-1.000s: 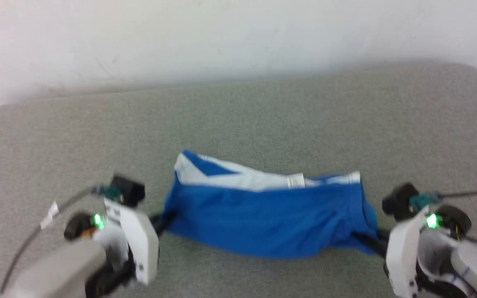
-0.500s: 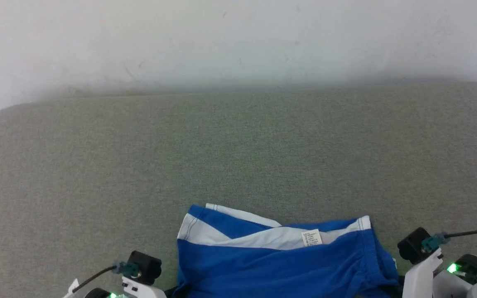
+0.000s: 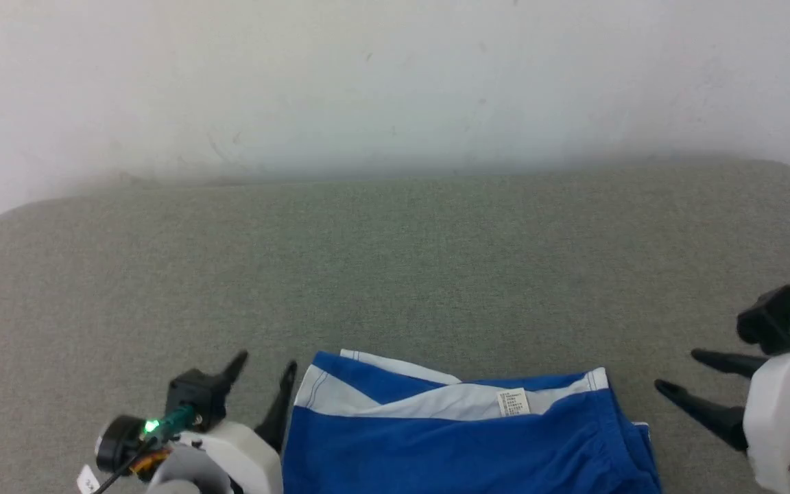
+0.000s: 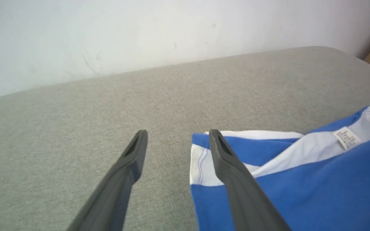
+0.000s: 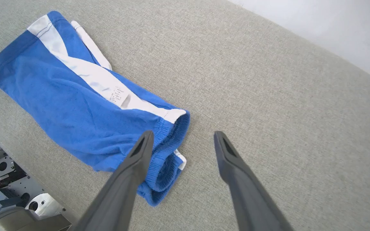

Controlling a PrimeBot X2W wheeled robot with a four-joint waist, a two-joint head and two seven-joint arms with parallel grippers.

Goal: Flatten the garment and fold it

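Two tools stand wide apart in the head view, each with its fingers spread and nothing between them. The left tool sits just beside the left end of the shorts, and the right tool is a little off their right end. The shorts lie at the near edge of the grey worktop, blue side up, with a white stripe along their far edge. The near part runs out of the bottom of the picture.

From the left wrist, the right-hand finger crosses the left corner of the cloth. I cannot tell whether it touches. A white tag shows on the stripe further right.

From the right wrist, the shorts lie in a rough band, but the waistband at the right end is bunched and rolled under itself. The near long edge lies close to the worktop's rim, with the robot's base below.

Judging from this, a fold made now would likely press the bunched end in as a lump. A pull toward the near side could also drag the cloth over the rim. A shallow pinch at the left corner might catch only one layer, so the layers would separate.
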